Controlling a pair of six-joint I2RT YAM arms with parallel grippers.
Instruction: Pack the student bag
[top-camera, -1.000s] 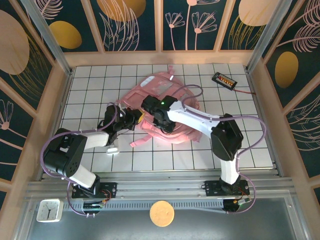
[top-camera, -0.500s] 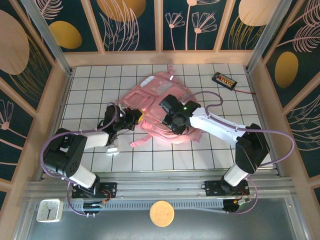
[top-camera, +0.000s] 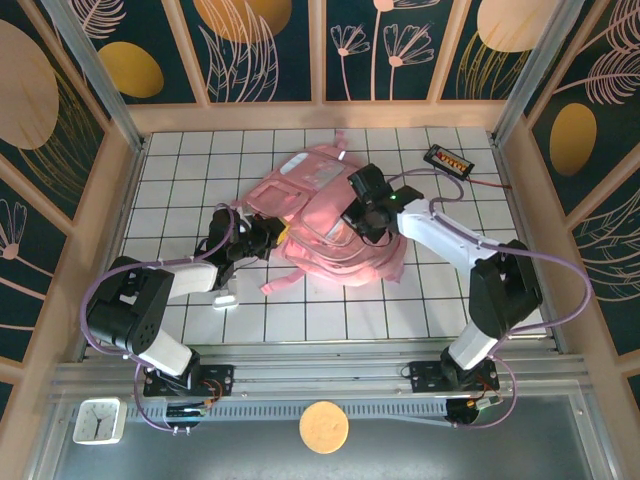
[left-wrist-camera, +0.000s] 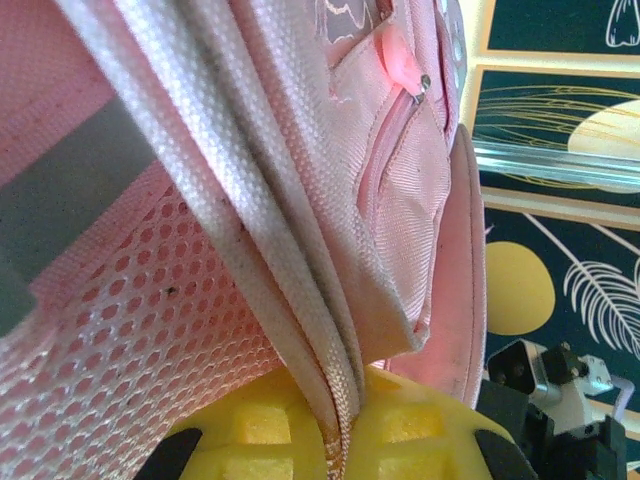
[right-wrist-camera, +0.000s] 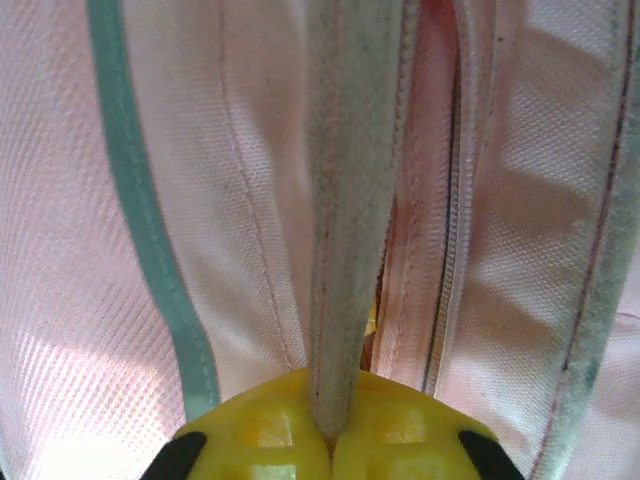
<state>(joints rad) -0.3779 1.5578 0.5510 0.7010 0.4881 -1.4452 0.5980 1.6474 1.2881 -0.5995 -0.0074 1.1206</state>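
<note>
Left gripper (top-camera: 279, 233) and right gripper (top-camera: 361, 213), mid-frame, each pinch a seam of the student bag (top-camera: 310, 178); opening it seems underway, needing a gentle outward pull next.

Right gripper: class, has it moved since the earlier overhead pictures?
Yes. The right gripper has shifted right and away from the arm bases over the student bag, ending nearer the black device near the far wall.

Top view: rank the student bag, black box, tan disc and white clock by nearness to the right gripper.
1. student bag, pinched in the right gripper, centre.
2. black box, far right.
3. tan disc, near edge.
4. white clock, near-left corner.
</note>
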